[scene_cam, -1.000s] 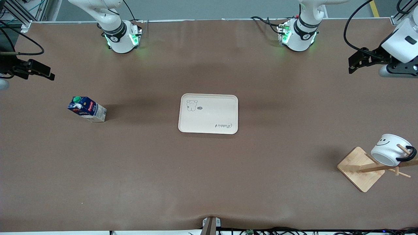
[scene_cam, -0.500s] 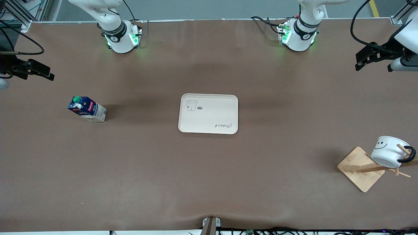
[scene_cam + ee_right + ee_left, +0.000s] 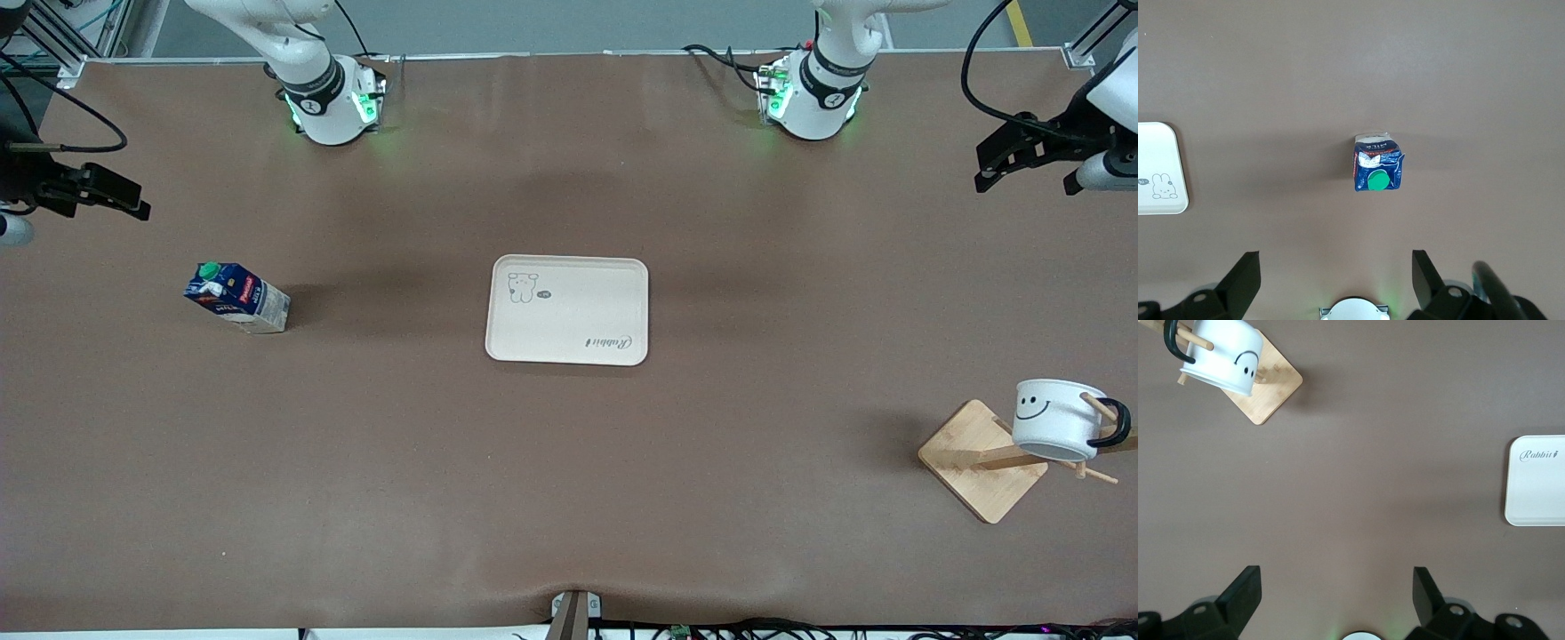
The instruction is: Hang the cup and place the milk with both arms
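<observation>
Cup on rack, milk on worktop, both grippers raised with nothing held.

Right gripper [image 3: 120, 200] hangs over the worktop edge at the right arm's end, jaws spread. The milk [image 3: 236, 298] stands on the worktop [image 3: 569, 489] near that end, green cap up. A pale tray [image 3: 567, 309] lies at the worktop's centre, bare. The cup [image 3: 1058, 420] hangs by its black handle on a wooden rack [image 3: 982, 460] near the left arm's end. Left gripper [image 3: 1005, 160] hangs over that end's edge, jaws spread.
</observation>
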Available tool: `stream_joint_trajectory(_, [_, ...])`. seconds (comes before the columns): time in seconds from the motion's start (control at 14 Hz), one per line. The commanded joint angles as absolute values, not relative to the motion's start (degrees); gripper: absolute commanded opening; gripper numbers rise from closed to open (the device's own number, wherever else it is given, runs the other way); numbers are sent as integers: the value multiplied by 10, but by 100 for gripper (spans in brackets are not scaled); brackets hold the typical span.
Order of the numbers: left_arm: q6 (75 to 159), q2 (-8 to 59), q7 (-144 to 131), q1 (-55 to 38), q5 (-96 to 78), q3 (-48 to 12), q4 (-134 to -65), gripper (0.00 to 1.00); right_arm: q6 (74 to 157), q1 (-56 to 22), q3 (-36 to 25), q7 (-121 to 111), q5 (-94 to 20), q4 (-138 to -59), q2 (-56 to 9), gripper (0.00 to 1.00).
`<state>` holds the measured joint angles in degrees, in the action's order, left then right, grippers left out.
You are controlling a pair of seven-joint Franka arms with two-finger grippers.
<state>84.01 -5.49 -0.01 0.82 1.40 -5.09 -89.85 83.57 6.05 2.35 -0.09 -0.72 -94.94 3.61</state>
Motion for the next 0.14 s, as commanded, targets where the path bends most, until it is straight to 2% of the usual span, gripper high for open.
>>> stream_joint_trajectory(0.0, [827,-49,3,11,21,-49,-885,100,841,57,23,3,4,-964,49,100])
stream_joint_trajectory(0.07, [827,-48,0,10,21,-49,-885,100,839,57,23,3,4,-964,49,100])
